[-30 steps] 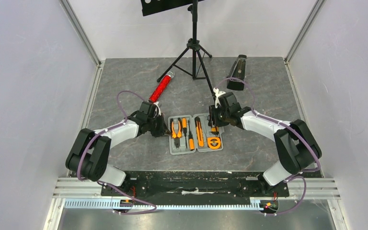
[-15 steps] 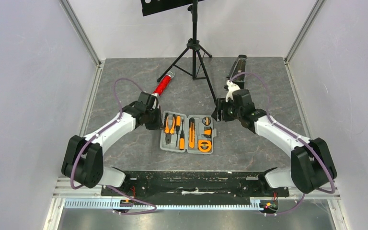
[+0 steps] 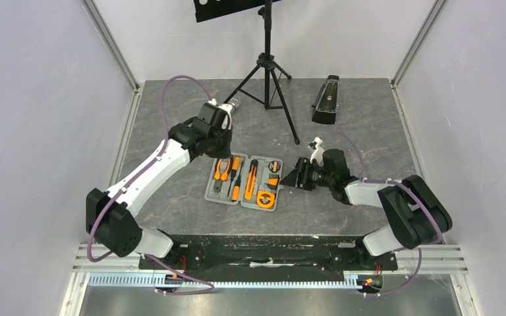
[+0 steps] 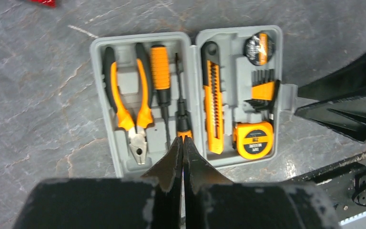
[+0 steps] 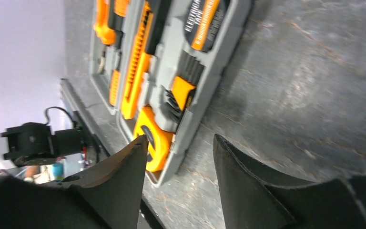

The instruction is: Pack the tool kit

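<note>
The grey tool kit case (image 3: 208,195) lies open and flat on the table. In its recesses are pliers (image 4: 124,102), screwdrivers (image 4: 161,71), a knife (image 4: 213,109) and a tape measure (image 4: 254,140). My left gripper (image 3: 220,151) is shut and empty, raised above the case's far left part; in the left wrist view its tip (image 4: 183,143) is over the case's near rim (image 4: 96,86). My right gripper (image 3: 292,178) is open and low on the table, at the case's right edge (image 5: 209,90). The tape measure (image 5: 155,143) is by its left finger.
A black tripod stand (image 3: 267,66) stands at the back centre. A black metronome (image 3: 326,100) is at the back right. A red glittery cylinder (image 3: 232,103) is mostly hidden behind my left wrist. Enclosure walls close in both sides.
The case has slid left and turned slightly. My left gripper rose from its left edge to above it. My right gripper stayed low over the table at its right edge.
</note>
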{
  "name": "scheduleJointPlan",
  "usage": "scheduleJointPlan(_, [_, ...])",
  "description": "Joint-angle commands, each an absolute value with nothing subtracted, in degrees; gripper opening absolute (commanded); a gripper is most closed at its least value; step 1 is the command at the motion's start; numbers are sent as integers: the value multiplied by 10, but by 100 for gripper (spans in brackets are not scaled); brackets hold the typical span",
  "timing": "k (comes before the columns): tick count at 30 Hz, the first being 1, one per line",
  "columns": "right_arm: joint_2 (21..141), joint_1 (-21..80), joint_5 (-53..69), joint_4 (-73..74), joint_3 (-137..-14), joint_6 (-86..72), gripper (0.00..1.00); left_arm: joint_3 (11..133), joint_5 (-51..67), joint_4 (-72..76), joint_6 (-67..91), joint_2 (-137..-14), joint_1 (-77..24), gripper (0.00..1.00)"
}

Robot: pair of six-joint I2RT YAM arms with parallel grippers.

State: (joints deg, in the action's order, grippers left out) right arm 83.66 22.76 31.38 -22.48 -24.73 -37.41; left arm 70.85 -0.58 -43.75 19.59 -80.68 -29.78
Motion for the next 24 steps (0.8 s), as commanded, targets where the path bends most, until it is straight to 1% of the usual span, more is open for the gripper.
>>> scheduleJointPlan(1, [871, 229, 391, -432, -224, -480, 54, 753, -42, -465, 178, -833, -344, 3])
scheduleJointPlan(3, [879, 230, 401, -480, -213, -512, 53, 755, -44, -465, 184, -835, -350, 4])
scheduleJointPlan(5, [873, 229, 395, -470, -214, -511, 53, 748, -67, -461, 185, -831, -349, 11])
scheduleJointPlan(8, [862, 231, 363, -369, -245, -454, 52, 713, -65, -433, 186, -821, -321, 22])
scheduleJointPlan(10, [861, 232, 349, -321, -263, -428, 50, 686, -33, -408, 195, -814, -285, 26])
scheduleJointPlan(13, [870, 236, 328, -262, -289, -403, 49, 640, -14, -363, 205, -804, -232, 32])
scheduleJointPlan(17, [893, 248, 312, -239, -306, -393, 46, 592, 49, -307, 226, -810, -170, 37])
scheduleJointPlan(21, [908, 253, 316, -235, -311, -394, 39, 551, 108, -244, 258, -825, -114, 37])
scheduleJointPlan(24, [910, 255, 309, -210, -319, -381, 35, 532, 147, -210, 283, -841, -98, 37])
